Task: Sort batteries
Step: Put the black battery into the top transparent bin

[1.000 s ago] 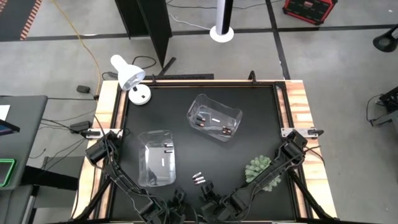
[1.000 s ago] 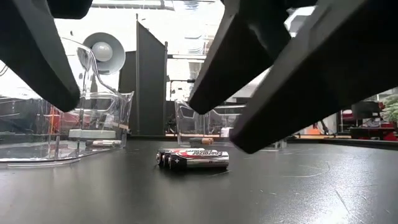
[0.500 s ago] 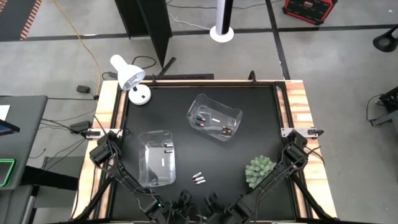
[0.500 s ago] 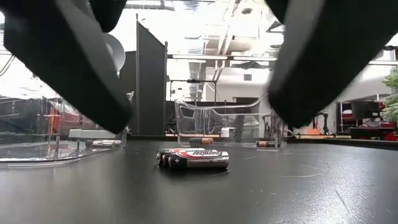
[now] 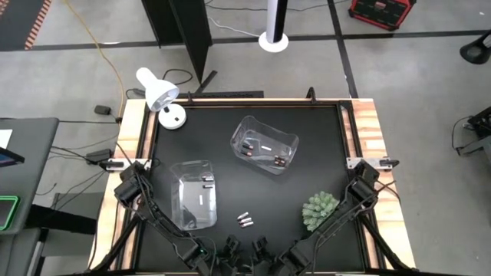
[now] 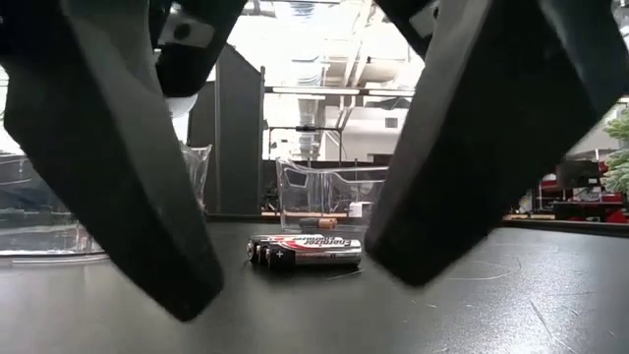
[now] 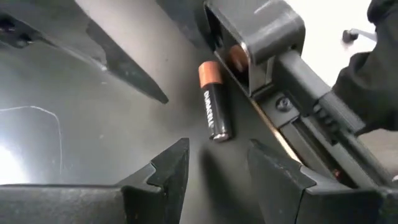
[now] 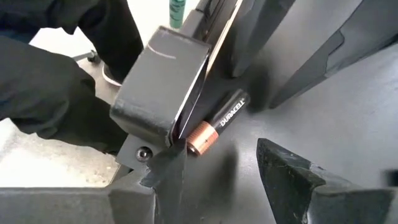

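While both arms sit low at the near edge of the desk, the left gripper hangs with jaws released, nothing between them, just short of a dark copper-ended battery lying flat on the black surface against a dark bracket. Right gripper likewise spread and empty, the same battery just beyond it, copper end tucked at the bracket's foot. Farther in, a small cluster of silvery batteries lies loose on the desk, touching each other, between the two arms. Just left of them stands a clear bin with a few batteries inside. Green plant to the right, near the right arm. Farther back, second clear bin holds several more batteries. White lamp at far left corner.
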You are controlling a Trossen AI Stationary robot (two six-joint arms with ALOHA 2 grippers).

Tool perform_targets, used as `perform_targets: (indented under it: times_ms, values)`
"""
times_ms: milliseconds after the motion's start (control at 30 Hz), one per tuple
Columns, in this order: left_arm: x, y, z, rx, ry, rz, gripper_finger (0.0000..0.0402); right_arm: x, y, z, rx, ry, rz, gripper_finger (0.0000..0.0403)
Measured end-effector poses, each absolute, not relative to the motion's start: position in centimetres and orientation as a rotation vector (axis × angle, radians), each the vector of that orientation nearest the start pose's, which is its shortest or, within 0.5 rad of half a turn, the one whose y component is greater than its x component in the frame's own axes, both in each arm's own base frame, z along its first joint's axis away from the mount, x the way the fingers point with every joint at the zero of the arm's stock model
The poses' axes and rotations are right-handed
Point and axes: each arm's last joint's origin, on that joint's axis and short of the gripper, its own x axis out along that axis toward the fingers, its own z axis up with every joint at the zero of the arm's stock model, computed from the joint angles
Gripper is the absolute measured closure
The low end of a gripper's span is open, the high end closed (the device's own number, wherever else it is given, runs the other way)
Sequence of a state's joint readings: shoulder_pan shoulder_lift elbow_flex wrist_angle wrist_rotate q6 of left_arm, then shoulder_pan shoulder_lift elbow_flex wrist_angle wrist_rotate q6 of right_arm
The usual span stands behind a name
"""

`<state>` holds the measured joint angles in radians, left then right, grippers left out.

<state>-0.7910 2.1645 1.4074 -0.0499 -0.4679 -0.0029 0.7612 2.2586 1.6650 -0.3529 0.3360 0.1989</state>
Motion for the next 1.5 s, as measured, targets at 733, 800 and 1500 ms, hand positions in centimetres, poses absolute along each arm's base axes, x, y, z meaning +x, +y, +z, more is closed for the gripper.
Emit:
perform_targets:
  times_ms: [733,800,1500]
  values:
    - [34.1,-30.5,11.6,0.341,0.641,-0.206,0.0246,36.9,31.2,13.4,-0.227,0.851,0.244,0.0187]
    - [34.2,-30.4,11.6,0.345,0.647,-0.2,0.0246,37.0,31.0,13.4,-0.231,0.856,0.235,0.0187]
    - [34.7,-29.0,11.0,0.335,0.748,-0.223,0.0361,36.6,30.7,13.6,-0.309,0.89,0.244,0.0188]
